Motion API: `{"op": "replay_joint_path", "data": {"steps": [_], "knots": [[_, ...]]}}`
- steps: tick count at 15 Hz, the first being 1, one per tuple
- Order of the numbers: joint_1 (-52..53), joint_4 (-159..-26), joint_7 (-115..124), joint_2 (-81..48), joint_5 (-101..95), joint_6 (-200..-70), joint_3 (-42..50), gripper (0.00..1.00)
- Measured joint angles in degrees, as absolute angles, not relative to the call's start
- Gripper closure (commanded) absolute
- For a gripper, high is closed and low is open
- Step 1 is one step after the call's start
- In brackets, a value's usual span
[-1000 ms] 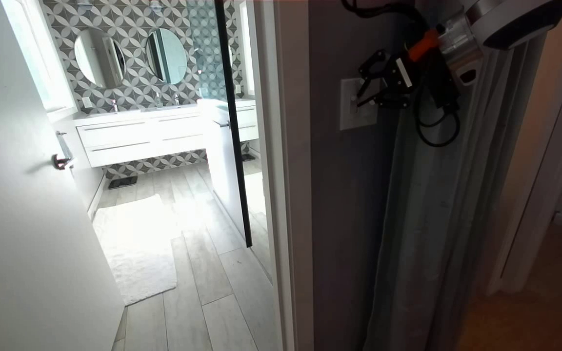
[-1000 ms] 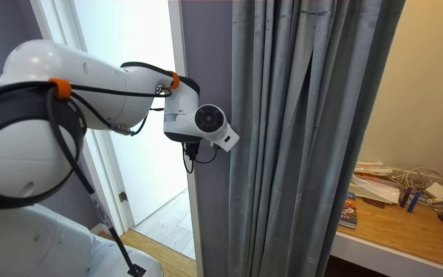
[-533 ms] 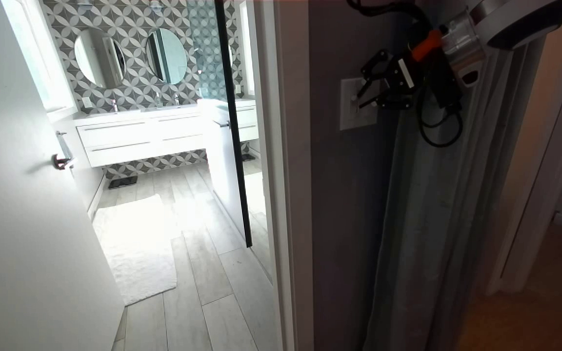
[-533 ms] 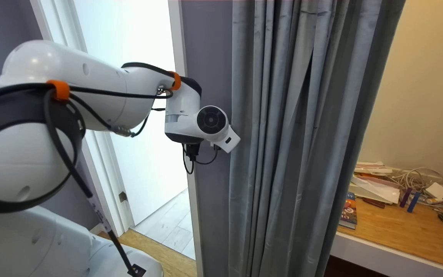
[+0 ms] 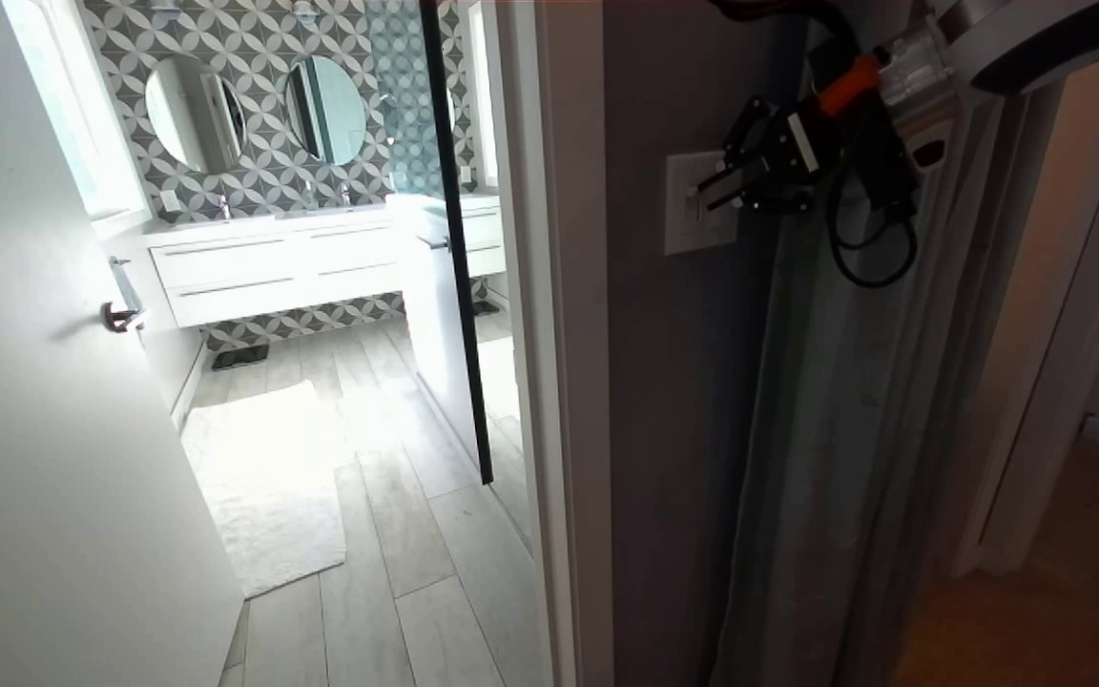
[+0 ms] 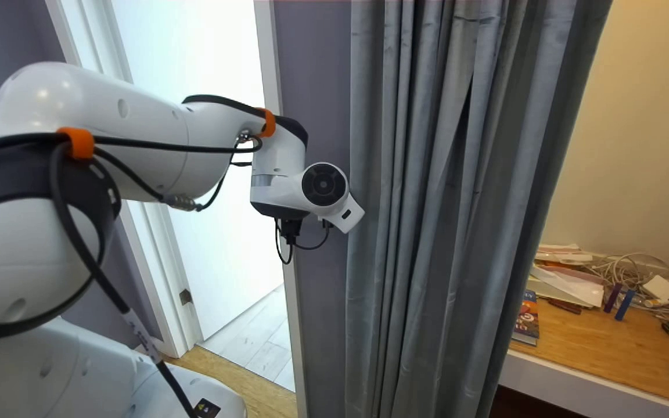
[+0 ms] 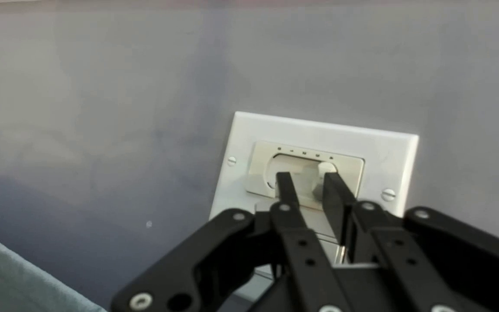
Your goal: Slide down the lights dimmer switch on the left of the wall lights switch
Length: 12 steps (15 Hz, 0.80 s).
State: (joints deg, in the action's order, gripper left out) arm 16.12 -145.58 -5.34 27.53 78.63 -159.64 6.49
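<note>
The wall lights switch is a white plate on the grey wall, upright in an exterior view (image 5: 685, 240) and lying sideways in the wrist view (image 7: 383, 158). The dimmer (image 7: 260, 169) is a cream insert with an oval slot and small marks along it. Its white slider knob (image 7: 326, 167) sits at the slot's right end in the wrist view. A flat switch (image 7: 254, 286) beside it is mostly hidden by my gripper (image 7: 307, 175). The gripper also shows in an exterior view (image 5: 705, 197). Its jaws are partly open with nothing between them. One fingertip partly covers the knob; contact is unclear.
A grey curtain (image 6: 416, 232) hangs beside the switch and shows in both exterior views. A door frame (image 5: 573, 334) stands on the plate's far side. A wooden desk (image 6: 596, 342) with papers and cables is to the side.
In the exterior views the gripper body has shifted a little to the right, away from the plate. The fingers have drawn closer together. The arm's elbow has moved left and down.
</note>
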Motion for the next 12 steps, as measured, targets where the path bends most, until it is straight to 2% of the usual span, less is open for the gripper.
{"op": "replay_joint_path", "data": {"steps": [12], "knots": [[16.4, -145.4, -7.5, 28.6, 78.7, -156.6, 6.8, 0.78]]}}
